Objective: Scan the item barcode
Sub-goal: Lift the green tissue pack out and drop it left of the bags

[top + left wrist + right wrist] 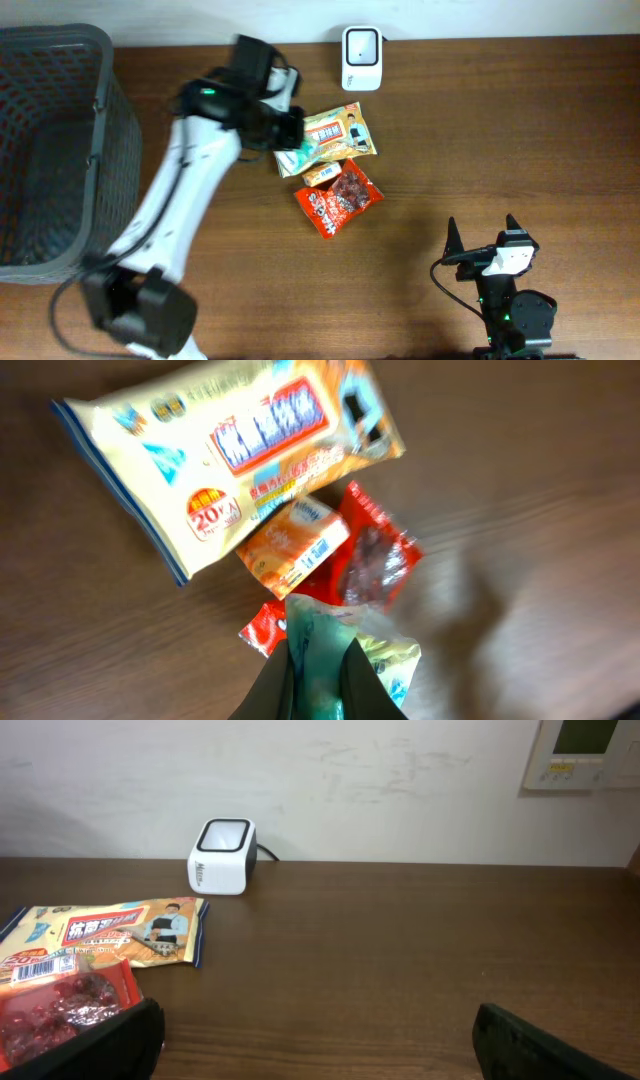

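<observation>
Left claw [318,680] is clamped on a green packet [318,620] over the snack bags [340,130], near the table's [500,120] back edge, just short of the barcode scanner [361,45]. Mesh basket [118,130] fills the back-left corner. Left arm [175,200] stretches diagonally from the front-left. Right claw [482,228] gapes at the front edge; I see open wood between.
</observation>
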